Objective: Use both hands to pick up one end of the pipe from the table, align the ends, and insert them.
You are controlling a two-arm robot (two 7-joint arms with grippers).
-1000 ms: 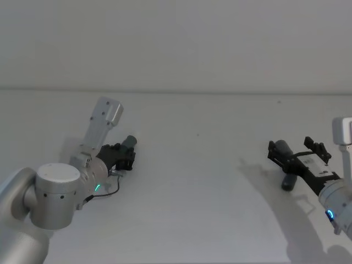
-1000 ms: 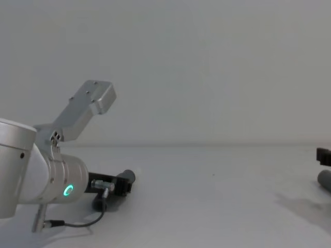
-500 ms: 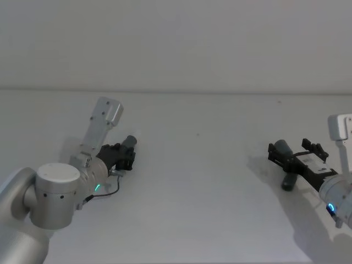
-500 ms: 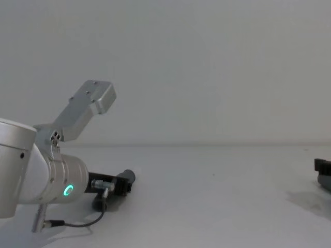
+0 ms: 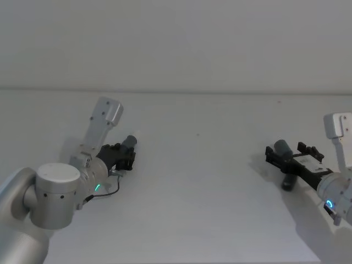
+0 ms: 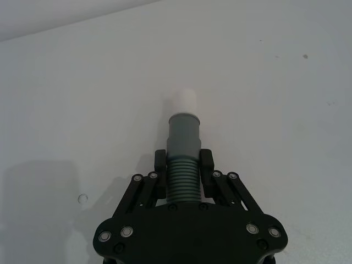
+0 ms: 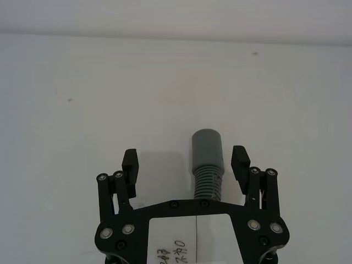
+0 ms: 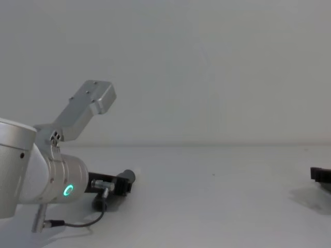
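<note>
A wide stretch of white table (image 5: 203, 181) lies between the left gripper (image 6: 183, 165) and the right gripper (image 7: 186, 159), so either can pass there. The left gripper hugs the white-tipped hose piece (image 6: 182, 129) tight. The grey hose piece (image 7: 207, 149) sits between the right gripper's spread fingers (image 7: 130, 164), gaps both sides

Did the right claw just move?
Yes. In the chest view the right gripper has sunk toward the table, farther below its back edge.

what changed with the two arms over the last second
The right black plastic pincer came down toward the white table, its open jaws now straddling the ribbed dark-grey hose piece with the plain grey cuff, not yet gripped. The left black pincer stayed shut on the ribbed hose piece with the white tip; neither hose piece moved.
</note>
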